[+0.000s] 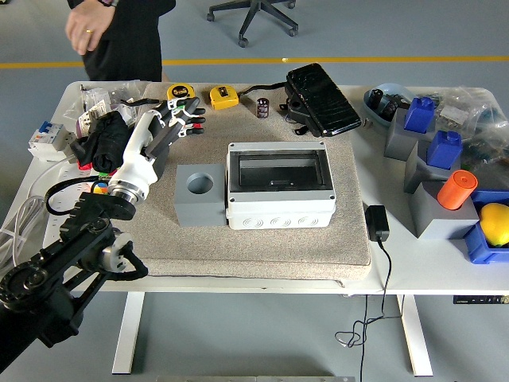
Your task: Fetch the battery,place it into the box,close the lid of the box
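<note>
The grey box (278, 208) stands in the middle of the beige mat (262, 248) with its dark clear lid (278, 169) down flat. A small dark cylinder battery (262, 107) stands upright at the mat's far edge, apart from the box. My left hand (181, 121) hovers over the mat's far left corner, fingers relaxed and holding nothing; it covers most of a colour cube there. A grey block (196, 205) with a round hole sits against the box's left side. The right arm does not show.
A person stands at the top left, one hand (83, 32) hanging free. Two yellow tape measures (223, 97) and a black case (322, 99) lie at the back. A power strip (60, 211) is at the left. Blue bins (421, 115), an orange cylinder (456, 189) and a charger (376, 223) are at the right.
</note>
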Controlling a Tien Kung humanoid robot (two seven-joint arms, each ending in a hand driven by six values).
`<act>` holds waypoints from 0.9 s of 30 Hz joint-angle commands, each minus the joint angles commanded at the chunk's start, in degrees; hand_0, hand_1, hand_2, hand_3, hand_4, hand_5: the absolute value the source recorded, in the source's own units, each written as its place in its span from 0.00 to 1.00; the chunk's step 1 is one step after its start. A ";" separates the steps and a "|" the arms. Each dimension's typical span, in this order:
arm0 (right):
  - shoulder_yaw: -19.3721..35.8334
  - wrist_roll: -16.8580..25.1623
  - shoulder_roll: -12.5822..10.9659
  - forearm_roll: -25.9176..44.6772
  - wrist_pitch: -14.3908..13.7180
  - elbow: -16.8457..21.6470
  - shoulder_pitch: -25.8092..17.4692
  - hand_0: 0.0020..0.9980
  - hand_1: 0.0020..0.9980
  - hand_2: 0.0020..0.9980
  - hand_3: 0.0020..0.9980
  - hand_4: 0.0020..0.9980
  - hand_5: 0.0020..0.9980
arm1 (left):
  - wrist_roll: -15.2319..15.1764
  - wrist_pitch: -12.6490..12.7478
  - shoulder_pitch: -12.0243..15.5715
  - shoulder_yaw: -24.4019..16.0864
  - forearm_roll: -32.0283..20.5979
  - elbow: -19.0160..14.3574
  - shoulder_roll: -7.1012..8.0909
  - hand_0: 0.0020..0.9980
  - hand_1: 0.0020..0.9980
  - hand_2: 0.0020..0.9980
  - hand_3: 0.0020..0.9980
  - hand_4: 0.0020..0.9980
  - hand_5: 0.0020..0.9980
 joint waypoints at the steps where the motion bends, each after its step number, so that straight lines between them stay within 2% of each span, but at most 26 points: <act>1: -0.03 -0.06 0.01 0.00 0.01 -0.02 0.01 0.61 0.63 0.65 0.57 0.97 0.52 | -0.06 -0.15 0.31 -0.47 -0.29 0.03 0.17 0.50 0.58 0.57 0.59 0.98 0.56; 7: -0.20 -0.31 0.16 0.05 0.13 -0.06 0.06 0.61 0.63 0.65 0.57 0.97 0.52 | -0.24 -0.69 2.61 -4.50 -0.88 0.60 1.40 0.49 0.58 0.57 0.59 0.98 0.56; 14: -0.12 -0.38 0.18 -0.06 0.13 -0.10 -0.08 0.61 0.63 0.65 0.57 0.97 0.52 | -0.15 -1.40 3.55 -7.34 -1.75 1.19 1.78 0.49 0.58 0.57 0.59 0.97 0.55; 19: -0.14 -0.44 0.26 -0.08 0.17 -0.16 -0.17 0.61 0.63 0.65 0.57 0.97 0.52 | 0.28 -1.86 3.81 -8.10 -1.99 1.27 1.72 0.49 0.58 0.56 0.58 0.95 0.53; 27: 0.05 -0.46 0.38 -0.03 0.17 -0.19 -0.07 0.61 0.63 0.65 0.57 0.97 0.52 | 0.61 -2.25 3.71 -7.19 -2.13 1.17 1.35 0.49 0.57 0.56 0.57 0.95 0.52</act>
